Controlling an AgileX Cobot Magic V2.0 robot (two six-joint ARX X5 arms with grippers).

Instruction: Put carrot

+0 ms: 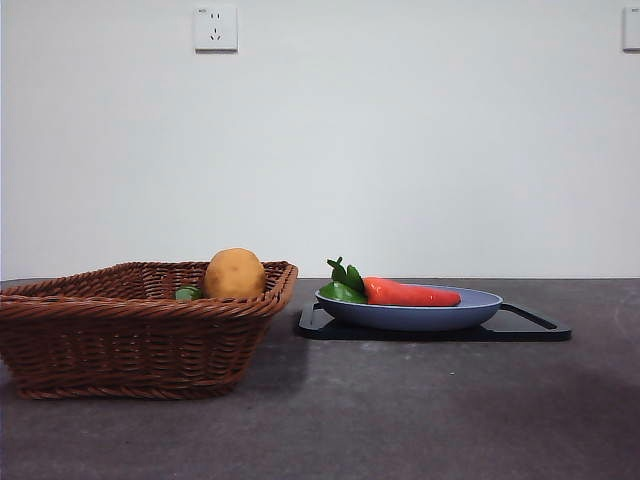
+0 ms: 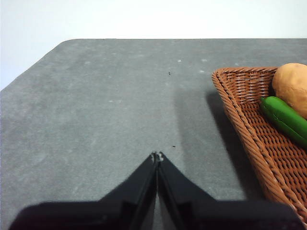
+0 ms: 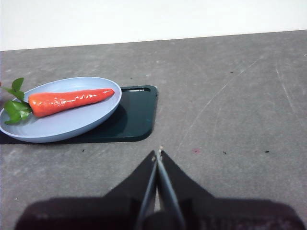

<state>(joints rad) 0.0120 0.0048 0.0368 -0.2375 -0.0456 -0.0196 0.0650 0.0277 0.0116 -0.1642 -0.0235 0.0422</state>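
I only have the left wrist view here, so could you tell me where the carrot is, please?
Observer: The carrot lies on a blue plate, beside the wicker basket and apart from it.
Operator: Thank you. Does the plate sit straight on the table?
Observer: No, it rests on a dark tray that lies flat on the table.
Operator: And where is the right gripper, please?
Observer: The right gripper is shut and empty, over bare table near the tray's edge, not touching the plate.
Operator: My left gripper is shut too. What is that tan thing in the basket?
Observer: A round potato, rising above the basket's rim.
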